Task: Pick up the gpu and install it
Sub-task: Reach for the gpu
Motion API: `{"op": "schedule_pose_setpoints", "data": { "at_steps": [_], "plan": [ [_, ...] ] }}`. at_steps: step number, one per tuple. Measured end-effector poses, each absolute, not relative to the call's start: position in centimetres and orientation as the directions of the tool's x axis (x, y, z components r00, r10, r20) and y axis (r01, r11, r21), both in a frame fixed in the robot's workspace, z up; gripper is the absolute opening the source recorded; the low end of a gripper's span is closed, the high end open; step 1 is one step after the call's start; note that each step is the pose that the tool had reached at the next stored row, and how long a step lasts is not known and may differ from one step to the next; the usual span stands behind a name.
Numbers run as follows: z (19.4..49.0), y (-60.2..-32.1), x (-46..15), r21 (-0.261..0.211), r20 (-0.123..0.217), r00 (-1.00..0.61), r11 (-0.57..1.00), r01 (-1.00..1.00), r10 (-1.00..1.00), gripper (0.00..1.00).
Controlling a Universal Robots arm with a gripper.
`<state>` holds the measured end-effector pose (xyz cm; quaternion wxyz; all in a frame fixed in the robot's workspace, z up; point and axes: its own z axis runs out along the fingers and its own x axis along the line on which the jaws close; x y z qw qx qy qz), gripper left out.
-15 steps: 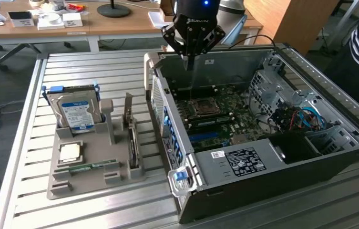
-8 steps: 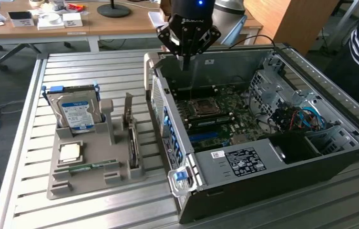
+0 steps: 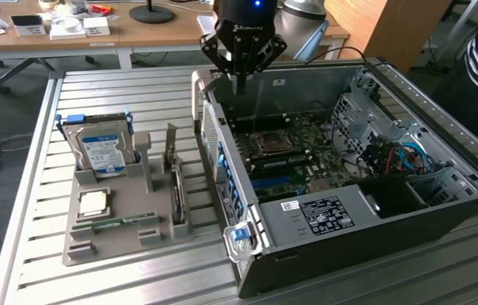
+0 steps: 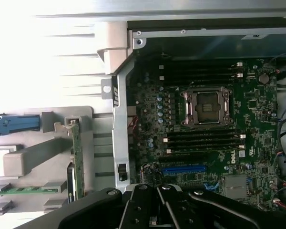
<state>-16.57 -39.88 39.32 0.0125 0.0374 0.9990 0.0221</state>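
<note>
So in the exterior view the gripper (image 3: 240, 79) hangs over the open PC case's (image 3: 442, 216) far end, fingers pinched together on nothing. The gpu (image 3: 174, 184) stands on edge in the grey holder tray (image 3: 82, 248) at the exterior view's left, handy to grab, next to the hard drive (image 3: 99, 149). Wrist view: gpu (image 4: 77, 157) slotted edge-on in its tray, and the motherboard's blue slot (image 4: 183, 169) sits bare.

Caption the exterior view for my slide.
Gripper above the open computer case; gpu upright in the grey tray beside it.
</note>
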Motion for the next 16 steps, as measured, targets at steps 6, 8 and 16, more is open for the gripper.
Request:
{"op": "schedule_pose_setpoints", "data": {
  "at_steps": [6,8,16],
  "plan": [
    [39.3,-39.9,-17.4,0.045,-0.023,-0.997,0.996,0.074,0.075,0.11],
    [39.3,-39.9,-17.7,0.045,-0.023,-0.997,0.996,0.074,0.075,0.11],
    [39.3,-39.9,-19.1,0.045,-0.023,-0.997,0.996,0.074,0.075,0.11]
  ]
}}
